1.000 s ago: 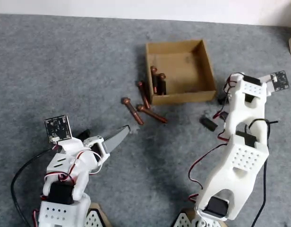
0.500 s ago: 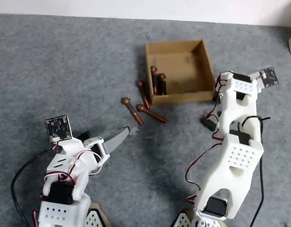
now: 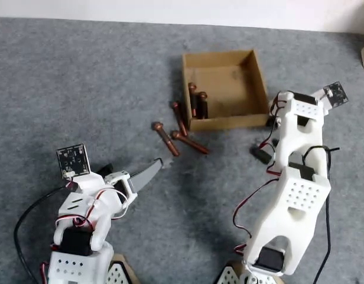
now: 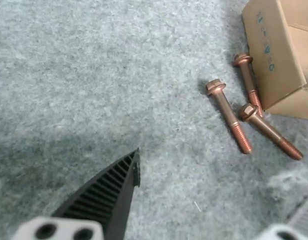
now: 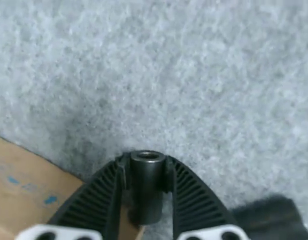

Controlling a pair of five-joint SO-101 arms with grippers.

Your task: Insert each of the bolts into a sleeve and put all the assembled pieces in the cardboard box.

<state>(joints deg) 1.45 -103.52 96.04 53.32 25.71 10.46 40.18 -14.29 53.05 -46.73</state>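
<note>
In the high view, three loose bolts (image 3: 176, 133) are seen on the carpet (image 3: 81, 77), just outside the front-left corner of the cardboard box (image 3: 260, 80). They lie ahead of the left gripper (image 3: 137, 171), the nearer of the two. Two pieces (image 3: 198, 102) are lying inside the box, and a dark part (image 3: 262, 155), possibly a spare sleeve, is lying by the right arm.

In the left wrist view, the jaws are spread wide with nothing held. The nearest bolt (image 4: 228, 116) is laid slantwise, close against a second.

In the right wrist view, a sleeve (image 5: 146, 185) is pinched by the right gripper (image 5: 146, 167), bore unobstructed, beside the box wall.
</note>
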